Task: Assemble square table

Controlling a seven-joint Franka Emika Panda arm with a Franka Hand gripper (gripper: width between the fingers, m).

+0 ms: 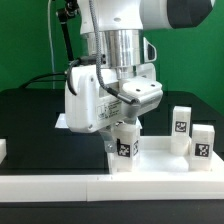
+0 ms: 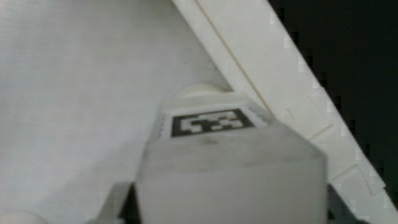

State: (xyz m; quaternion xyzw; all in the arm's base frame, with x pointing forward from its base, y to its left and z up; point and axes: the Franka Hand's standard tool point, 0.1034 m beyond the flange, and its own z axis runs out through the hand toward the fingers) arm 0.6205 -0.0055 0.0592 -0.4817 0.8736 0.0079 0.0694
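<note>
My gripper (image 1: pixel 127 128) is shut on a white block leg (image 1: pixel 125 150) with a black-and-white tag, held low by the white front bar. In the wrist view the leg (image 2: pixel 222 150) fills the space between the dark fingers (image 2: pixel 132 203), and its far end sits against the large white square panel (image 2: pixel 71 90) beside the raised rim (image 2: pixel 249 50). In the exterior view the panel (image 1: pixel 80 100) lies flat under the gripper, partly hidden by it. Two more tagged legs (image 1: pixel 181 125) (image 1: pixel 202 142) stand on the exterior view's right.
A long white bar (image 1: pixel 100 184) runs along the front of the black surface, with a raised section (image 1: pixel 165 158) on the exterior view's right. A small white piece (image 1: pixel 3 150) shows at the left edge. Dark cables hang at the back left.
</note>
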